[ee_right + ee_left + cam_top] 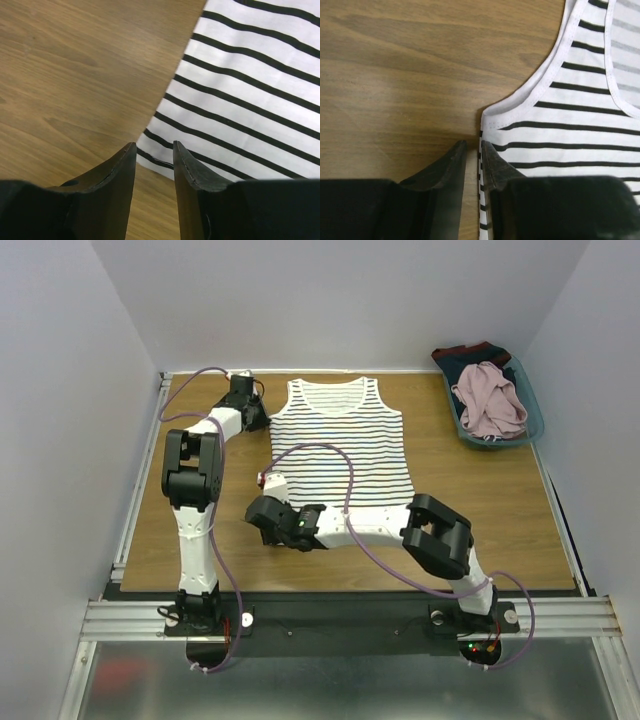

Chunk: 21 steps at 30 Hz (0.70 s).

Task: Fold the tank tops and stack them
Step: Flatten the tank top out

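The white, black-striped tank top [340,445] lies flat, neck to the far side, in the middle of the table. My left gripper [266,418] is down at its left side, just below the armhole. In the left wrist view the jaws [473,146] stand a narrow gap apart, open, with the striped top's [580,115] side seam lying flat in the gap beside the right finger. My right gripper [265,512] sits at the bottom left corner. Its jaws [154,146] are open, straddling the hem of the top [250,85]. The pink tank top [490,400] lies crumpled in a basket.
The teal basket [530,405] stands at the back right of the wooden table [480,500], with dark navy-and-red clothing [470,355] at its far end. White walls close in the table on three sides. Purple cables loop from both arms, the right one's over the cloth.
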Motion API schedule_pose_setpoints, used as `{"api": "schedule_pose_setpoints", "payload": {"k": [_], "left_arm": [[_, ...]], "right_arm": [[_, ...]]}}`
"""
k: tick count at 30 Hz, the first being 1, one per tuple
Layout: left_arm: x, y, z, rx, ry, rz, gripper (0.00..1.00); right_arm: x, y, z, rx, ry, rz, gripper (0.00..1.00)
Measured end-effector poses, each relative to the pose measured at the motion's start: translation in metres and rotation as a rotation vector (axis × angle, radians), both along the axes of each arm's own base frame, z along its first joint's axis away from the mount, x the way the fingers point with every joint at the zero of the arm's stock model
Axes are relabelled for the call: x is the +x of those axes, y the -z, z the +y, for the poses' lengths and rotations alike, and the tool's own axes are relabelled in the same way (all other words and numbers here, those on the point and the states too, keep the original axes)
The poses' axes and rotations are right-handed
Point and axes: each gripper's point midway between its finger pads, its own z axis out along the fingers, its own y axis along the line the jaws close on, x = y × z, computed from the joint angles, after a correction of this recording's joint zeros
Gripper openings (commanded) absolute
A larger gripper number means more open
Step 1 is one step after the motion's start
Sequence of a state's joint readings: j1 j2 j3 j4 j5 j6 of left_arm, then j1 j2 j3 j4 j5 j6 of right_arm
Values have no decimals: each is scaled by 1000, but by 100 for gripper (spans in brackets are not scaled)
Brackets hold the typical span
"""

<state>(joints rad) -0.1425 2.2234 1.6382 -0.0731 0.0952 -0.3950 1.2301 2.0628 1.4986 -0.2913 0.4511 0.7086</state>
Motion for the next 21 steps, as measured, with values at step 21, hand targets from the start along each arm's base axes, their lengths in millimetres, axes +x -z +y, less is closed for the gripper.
{"api": "schedule_pose_setpoints", "payload": {"k": [21], "left_arm": [[0,1,1,2,-1,1,0]], "right_arm": [[-18,27,14,-146,-17,-100,22]]}}
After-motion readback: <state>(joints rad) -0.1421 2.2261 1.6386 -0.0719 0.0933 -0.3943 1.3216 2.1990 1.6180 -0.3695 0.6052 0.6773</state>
